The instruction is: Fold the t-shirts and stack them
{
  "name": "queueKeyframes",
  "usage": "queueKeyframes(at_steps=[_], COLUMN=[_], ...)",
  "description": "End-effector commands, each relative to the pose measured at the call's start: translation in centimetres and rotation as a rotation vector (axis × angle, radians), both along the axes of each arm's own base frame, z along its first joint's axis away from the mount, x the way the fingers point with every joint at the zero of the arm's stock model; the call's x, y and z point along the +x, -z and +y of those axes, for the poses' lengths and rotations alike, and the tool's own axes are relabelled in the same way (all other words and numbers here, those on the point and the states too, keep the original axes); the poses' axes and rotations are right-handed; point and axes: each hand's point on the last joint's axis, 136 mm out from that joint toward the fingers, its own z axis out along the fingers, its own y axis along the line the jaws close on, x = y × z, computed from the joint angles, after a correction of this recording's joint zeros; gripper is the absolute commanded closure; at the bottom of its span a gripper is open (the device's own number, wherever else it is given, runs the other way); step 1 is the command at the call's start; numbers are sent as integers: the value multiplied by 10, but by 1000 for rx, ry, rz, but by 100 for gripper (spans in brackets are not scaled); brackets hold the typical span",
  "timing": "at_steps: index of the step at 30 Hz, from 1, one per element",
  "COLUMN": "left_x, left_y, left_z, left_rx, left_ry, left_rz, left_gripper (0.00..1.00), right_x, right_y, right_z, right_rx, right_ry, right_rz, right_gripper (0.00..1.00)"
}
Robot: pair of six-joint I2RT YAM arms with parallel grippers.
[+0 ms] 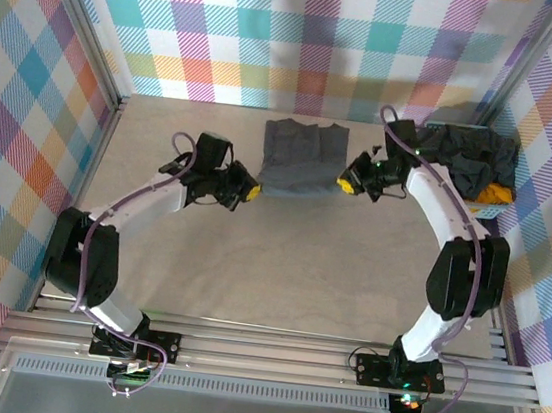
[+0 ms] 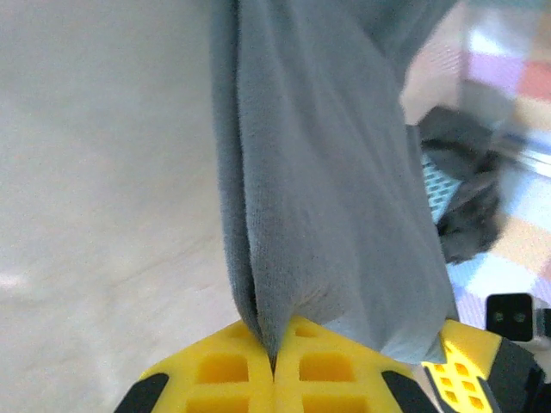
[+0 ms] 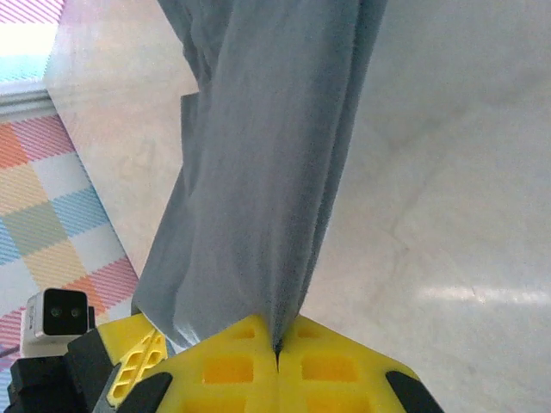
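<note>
Mid-fold, our left fingers (image 2: 254,346) and right fingers (image 3: 258,344) clench the hem of the grey t-shirt (image 1: 302,154); next we should carry it evenly down-frame.

open table (image 1: 290,259) runs across the centre and lower middle of the overhead frame, between the two arms, and along the left side up to the far wall. the grey t-shirt (image 1: 302,154) spans the upper middle, its near edge pinched at either end by the left gripper (image 1: 248,192) and right gripper (image 1: 345,185), barring a straight pass between them. a heap of dark shirts (image 1: 464,151) in a light blue basket (image 2: 435,188) fills the upper right corner. plaid walls (image 1: 277,35) hem in the left, top and right edges.
</note>
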Motion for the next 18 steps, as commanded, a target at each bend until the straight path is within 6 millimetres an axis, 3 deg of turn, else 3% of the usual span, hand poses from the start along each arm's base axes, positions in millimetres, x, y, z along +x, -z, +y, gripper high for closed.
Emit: queueKeyframes(at_steps=[1, 6, 9, 11, 13, 18], left_x=[-79, -170, -206, -211, -203, -173], left_y=[46, 67, 65, 53, 32, -13], left_z=[3, 3, 4, 0, -4, -10], left_rx=[62, 90, 95, 68, 32, 6], left_ry=[162, 410, 519, 529, 496, 404], left_rz=[196, 317, 326, 277, 192, 18], left_gripper=[100, 100, 100, 100, 100, 100], right_x=[-68, -160, -202, -216, -221, -206], right_y=[33, 73, 82, 81, 74, 42], right_z=[6, 2, -2, -6, -9, -11], right_rx=[15, 8, 21, 25, 18, -13], right_ry=[-72, -156, -185, -183, -175, -141], right_rz=[184, 347, 428, 453, 449, 387], right_gripper=[100, 100, 100, 100, 100, 100])
